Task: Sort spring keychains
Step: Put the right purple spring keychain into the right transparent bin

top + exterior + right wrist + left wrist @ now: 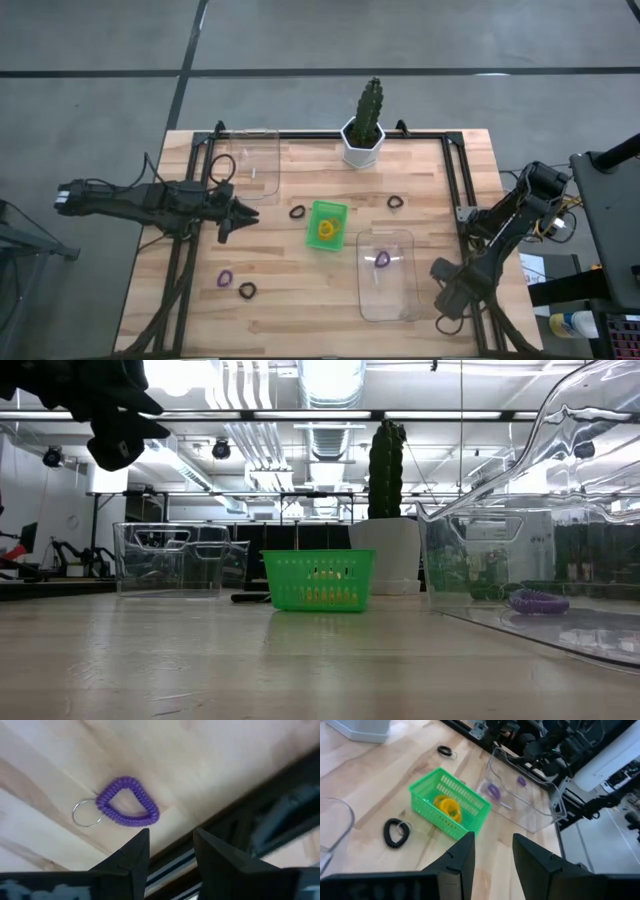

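Spring keychains are scattered over the wooden table. A purple keychain [127, 809] with a metal ring lies flat below my right gripper [170, 851], which points down, open and holding nothing, near the table's right edge [447, 290]. My left gripper [492, 855] hovers open above the left half of the table [240, 212]. Yellow keychains [447, 806] lie in the green bin [327, 222]. A purple one lies in the near clear container [385, 275]. Loose on the wood lie black keychains [297, 211] [396, 202] [247, 290] and another purple keychain [225, 279].
A second clear container [250, 165] stands at the far left. A potted cactus [363, 128] stands at the far edge. Black frame rails [452, 190] run along the table's sides, and one [260, 820] passes close to the purple keychain below my right gripper.
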`<action>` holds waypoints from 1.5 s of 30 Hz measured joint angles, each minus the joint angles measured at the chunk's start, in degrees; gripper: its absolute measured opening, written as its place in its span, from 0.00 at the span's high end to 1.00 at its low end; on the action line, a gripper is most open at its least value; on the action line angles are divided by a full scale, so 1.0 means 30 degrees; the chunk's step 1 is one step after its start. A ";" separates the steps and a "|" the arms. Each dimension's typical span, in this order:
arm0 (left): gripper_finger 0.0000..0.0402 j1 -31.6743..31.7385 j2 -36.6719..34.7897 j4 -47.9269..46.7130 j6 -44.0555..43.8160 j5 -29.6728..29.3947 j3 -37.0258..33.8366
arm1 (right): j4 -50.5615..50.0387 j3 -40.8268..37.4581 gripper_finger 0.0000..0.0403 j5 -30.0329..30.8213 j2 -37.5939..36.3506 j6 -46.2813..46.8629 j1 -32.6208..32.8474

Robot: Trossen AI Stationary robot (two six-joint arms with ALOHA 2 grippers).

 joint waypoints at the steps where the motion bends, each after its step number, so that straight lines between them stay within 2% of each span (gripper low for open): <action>1: 0.69 0.0000 0.0000 0.0000 -0.0001 0.0126 0.0000 | 0.0455 -0.0234 0.63 0.0020 -0.0035 -0.0456 0.0009; 6: 0.69 0.0000 0.0000 -0.0015 -0.0067 0.0293 0.0000 | 0.2550 -0.1446 0.63 0.0788 -0.0042 -0.2045 0.0350; 10: 0.69 0.0000 0.0000 -0.0014 -0.0480 0.0293 0.0000 | 0.3002 -0.2261 0.63 0.1073 -0.0049 -0.2870 0.0649; 21: 0.69 0.0000 0.0000 -0.0007 -0.4266 0.0285 0.0000 | 0.4400 -0.3718 0.63 0.1633 -0.0137 -0.3338 0.2268; 29: 0.69 0.0000 0.0000 -0.0007 -0.4285 0.0278 0.0000 | 0.4712 -0.3855 0.63 0.1927 -0.1101 -0.3162 0.3232; 39: 0.69 0.0000 0.0184 -0.0015 -0.3309 0.0251 0.0000 | 0.4676 -0.3848 0.63 0.2267 -0.2895 -0.2310 0.3344; 45: 0.69 0.0000 0.0371 -0.0030 -0.3061 0.0255 0.0000 | 0.6201 -0.3855 0.63 0.3238 -0.2359 -0.1921 0.3330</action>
